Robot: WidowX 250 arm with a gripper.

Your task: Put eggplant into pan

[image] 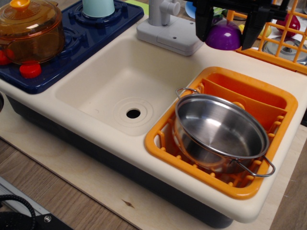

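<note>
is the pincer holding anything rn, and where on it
Yes: the pincer holds the purple eggplant, one black finger on each side of its rounded body, lifted above the counter behind the pan.

toy kitchen | sink (96,84) | stove (103,28) (plastic) | dish rack (160,139)
</note>
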